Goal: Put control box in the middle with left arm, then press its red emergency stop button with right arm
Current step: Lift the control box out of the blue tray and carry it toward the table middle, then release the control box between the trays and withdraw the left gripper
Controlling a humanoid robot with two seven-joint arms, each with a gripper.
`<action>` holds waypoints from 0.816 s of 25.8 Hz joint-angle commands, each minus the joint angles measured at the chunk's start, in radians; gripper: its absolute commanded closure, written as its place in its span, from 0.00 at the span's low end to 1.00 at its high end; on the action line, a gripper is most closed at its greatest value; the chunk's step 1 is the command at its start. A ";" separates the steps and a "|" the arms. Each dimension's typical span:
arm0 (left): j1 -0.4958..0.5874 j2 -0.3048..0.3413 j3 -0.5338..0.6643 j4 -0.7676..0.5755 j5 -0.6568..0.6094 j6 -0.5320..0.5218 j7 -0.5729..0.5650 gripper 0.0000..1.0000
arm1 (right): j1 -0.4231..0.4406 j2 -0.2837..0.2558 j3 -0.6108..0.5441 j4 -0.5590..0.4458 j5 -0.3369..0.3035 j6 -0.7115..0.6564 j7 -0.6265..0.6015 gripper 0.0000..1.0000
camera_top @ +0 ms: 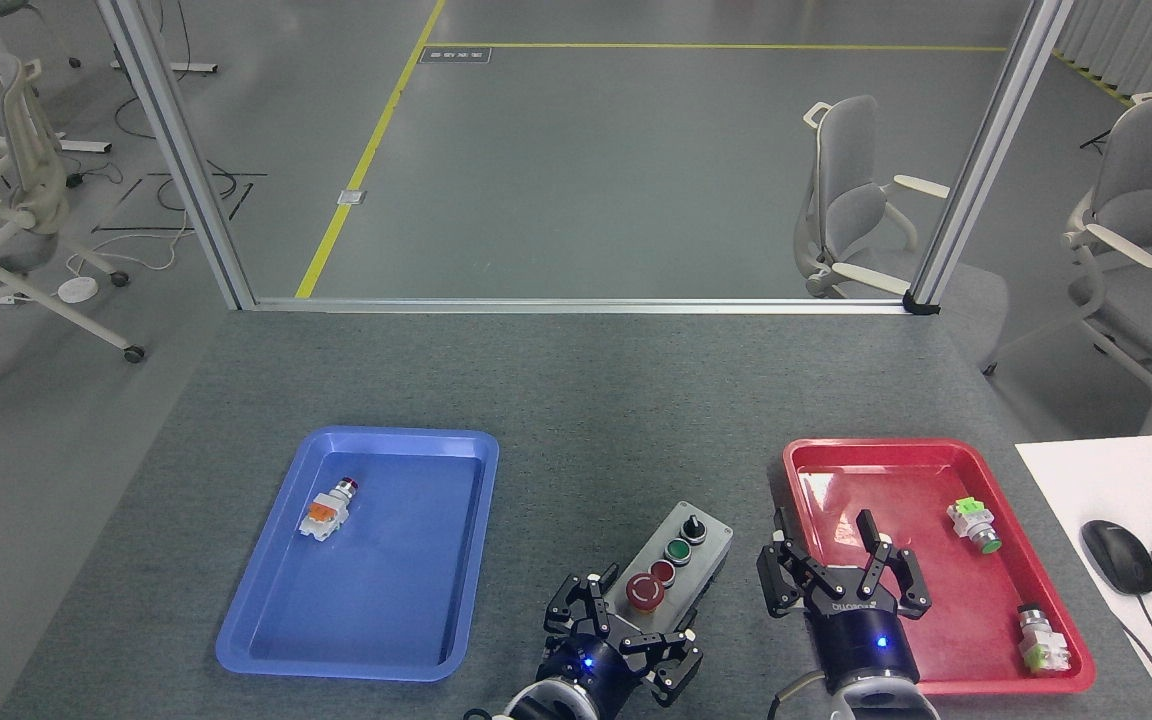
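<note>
Grey speckled worktop (576,400) fills the lower part of the head view, with a blue tray (266,640) on its left half and a red tray (946,455) on its right. Between the trays, on the bare felt near the front edge, lies the control box (711,555), set at a slant with its far end toward the red tray. Its light grey face carries a row: a black knob (693,525) farthest away, then a green button (677,549), a small red button (661,573), and nearest the robot the red emergency stop button (645,592).

The left claw (626,640) sits at the near end of the box, its dark fingers standing on either side of that end; whether they press on the box cannot be told from this view. The right claw (841,580) stands just right of the box, over the left rim of the red tray, with its fingers spread apart and nothing between them.

An orange-white push-button (326,510) lies in the blue tray. One green-tipped push-button and one black-tipped switch lie in the red tray. At the far right edge, a computer mouse (1118,556) rests on a white desk (1086,480).
</note>
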 commanded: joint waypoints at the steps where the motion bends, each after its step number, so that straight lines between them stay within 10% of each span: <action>1: 0.037 0.052 0.002 -0.079 0.000 -0.005 0.004 0.01 | 0.000 0.001 0.007 0.000 0.000 -0.003 0.001 0.23; 11: 0.201 0.350 0.122 -0.355 0.011 -0.059 0.005 0.01 | 0.000 0.007 0.028 0.002 0.002 -0.121 0.003 0.98; 21: 0.322 0.356 0.752 -0.507 0.093 -0.353 0.007 0.01 | -0.003 0.056 0.124 0.017 0.022 -0.155 0.003 1.00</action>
